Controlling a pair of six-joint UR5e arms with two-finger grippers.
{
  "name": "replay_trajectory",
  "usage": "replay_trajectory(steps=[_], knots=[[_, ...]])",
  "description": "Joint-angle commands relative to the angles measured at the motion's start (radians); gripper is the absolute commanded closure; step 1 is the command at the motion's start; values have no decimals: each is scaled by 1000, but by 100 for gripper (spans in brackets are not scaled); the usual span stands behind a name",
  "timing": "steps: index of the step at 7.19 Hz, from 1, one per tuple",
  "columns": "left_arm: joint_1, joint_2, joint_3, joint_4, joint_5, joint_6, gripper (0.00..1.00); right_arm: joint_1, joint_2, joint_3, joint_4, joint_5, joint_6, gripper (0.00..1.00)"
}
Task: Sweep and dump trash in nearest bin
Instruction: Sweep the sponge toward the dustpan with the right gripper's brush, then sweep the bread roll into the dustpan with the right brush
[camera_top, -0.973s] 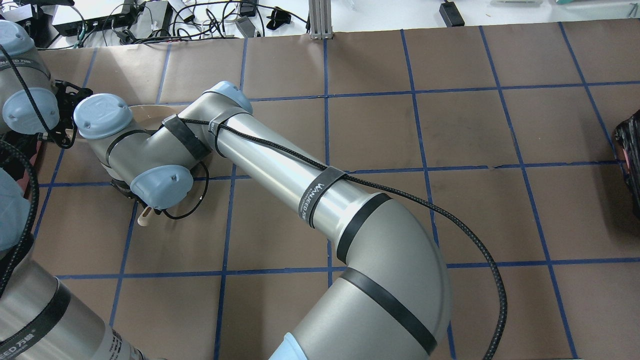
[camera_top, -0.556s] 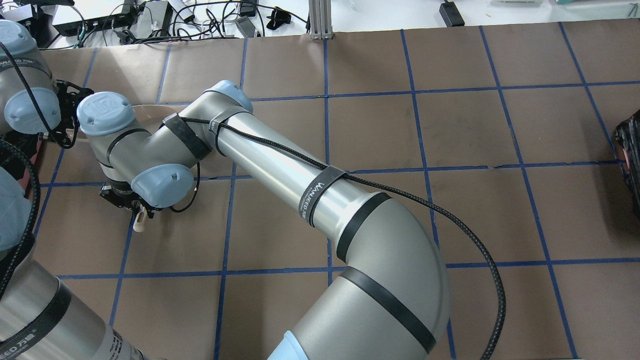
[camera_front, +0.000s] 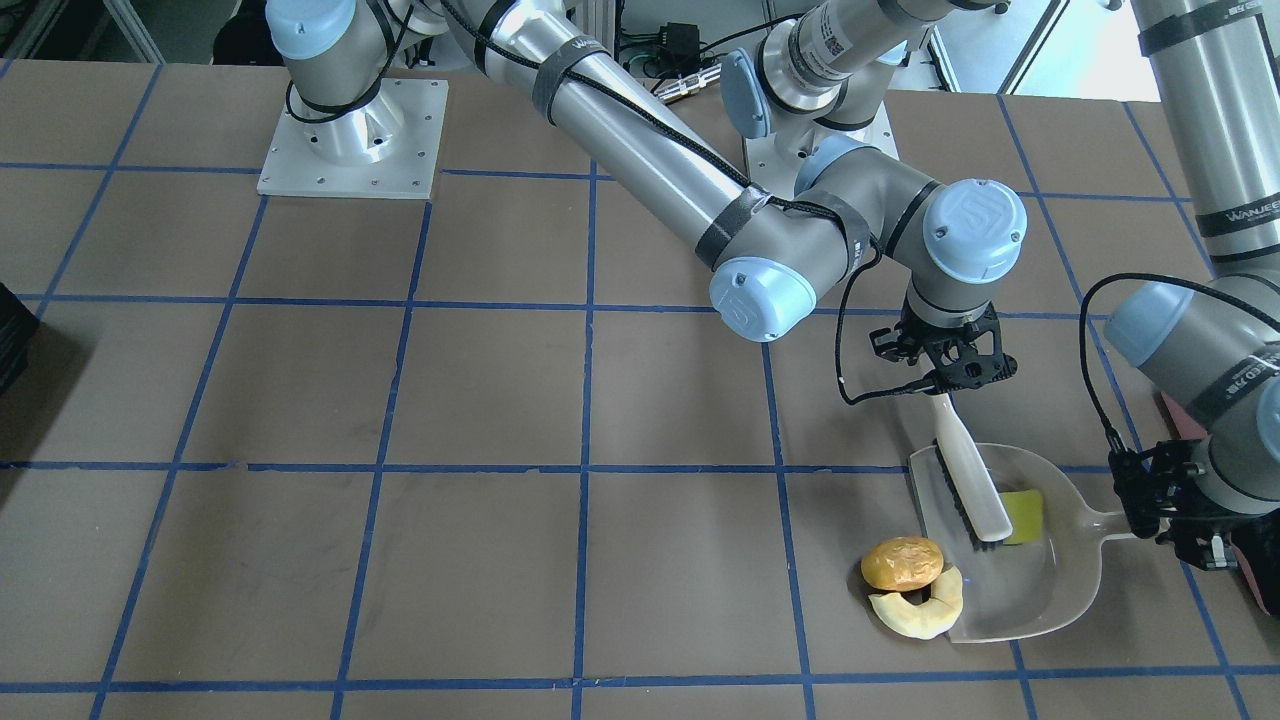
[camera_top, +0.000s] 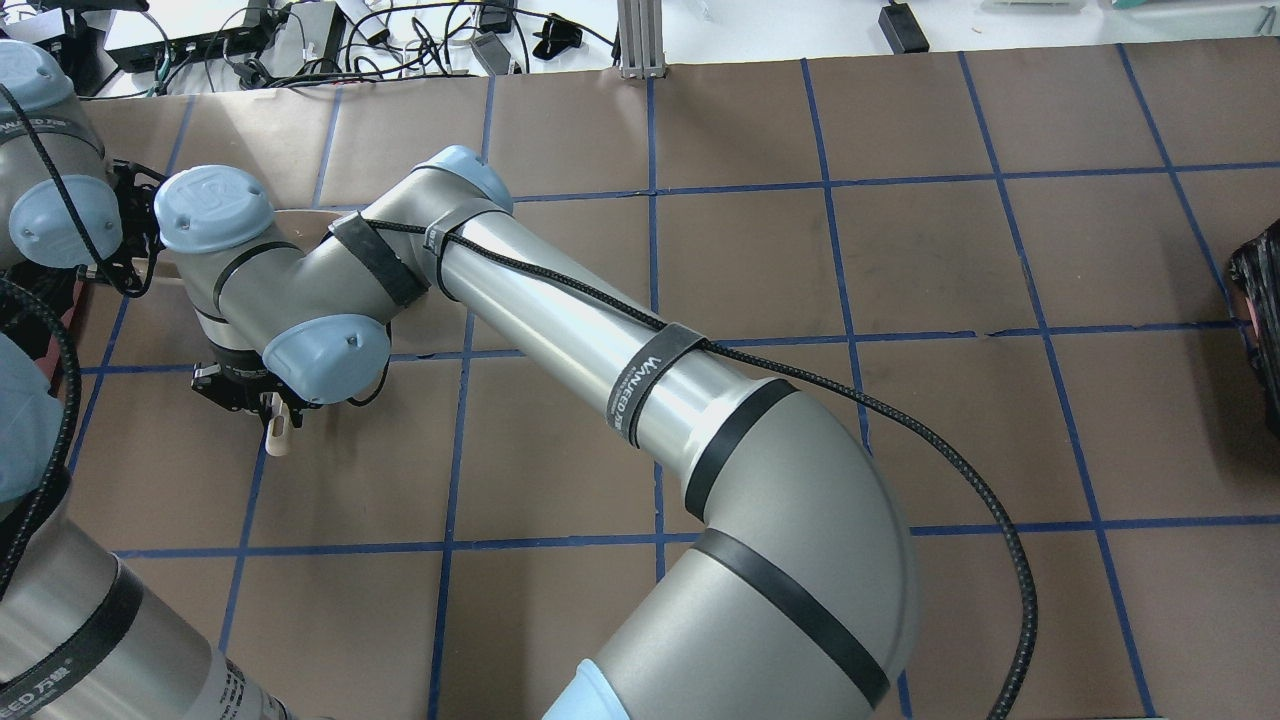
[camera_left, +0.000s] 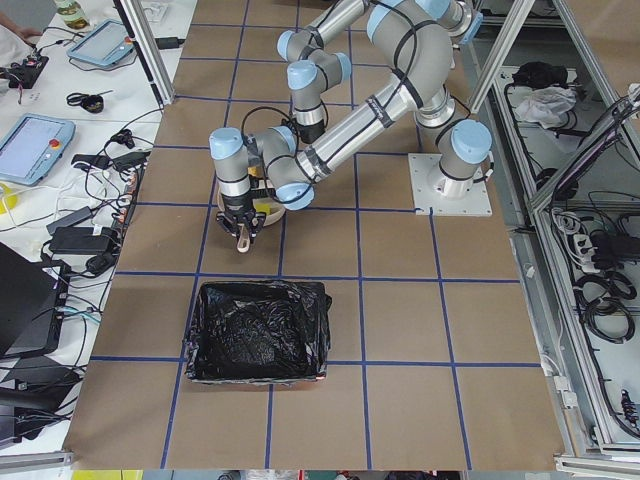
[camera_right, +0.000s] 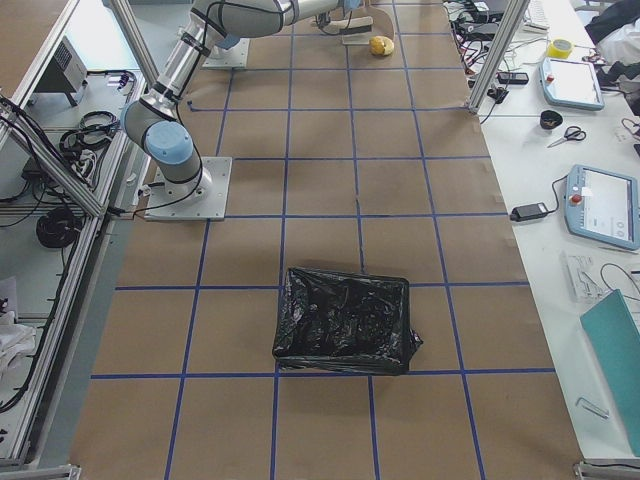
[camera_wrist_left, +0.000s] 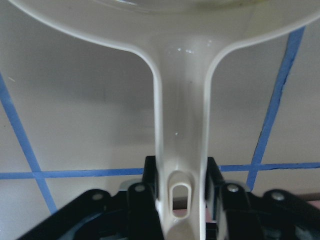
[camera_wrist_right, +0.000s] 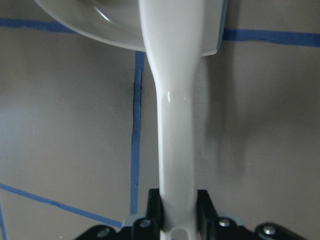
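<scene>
My left gripper (camera_front: 1150, 505) is shut on the handle of a translucent white dustpan (camera_front: 1040, 590); the left wrist view shows the grip (camera_wrist_left: 181, 175). My right gripper (camera_front: 945, 375) reaches across and is shut on a white brush (camera_front: 968, 480), also seen in the right wrist view (camera_wrist_right: 179, 200). The brush head lies inside the pan. The yellow sponge-like wedge (camera_front: 1025, 515) sits in the pan beside the brush. The orange-brown bread-like lump (camera_front: 902, 562) and the pale beige chunk (camera_front: 915, 612) lie on the table at the pan's lip. The black-lined bin (camera_left: 258, 330) stands near the dustpan.
A second black-bagged bin (camera_right: 345, 320) stands at the table's far right end and shows at the overhead view's right edge (camera_top: 1262, 320). The right arm's long forearm (camera_top: 590, 330) stretches across the table. Cables and devices (camera_top: 300, 40) lie beyond the far edge.
My right wrist has risen a little with the brush, and its handle tip has moved with it. The left arm has stayed almost still.
</scene>
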Motion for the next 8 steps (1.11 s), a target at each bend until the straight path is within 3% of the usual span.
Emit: replay_trajectory(steps=[1,3,6,8], knots=[[0,-2,0,0,2,0,100,-27,-53,5,-54,-39,254,100],[0,-2,0,0,19,-3,100,-89,-92,11,-52,-91,317,100],[-2,-2,0,0,28,-6,100,-130,-23,8,-60,-91,704,100],[-2,-3,0,0,47,-11,100,-130,-3,1,-63,-81,780,100]])
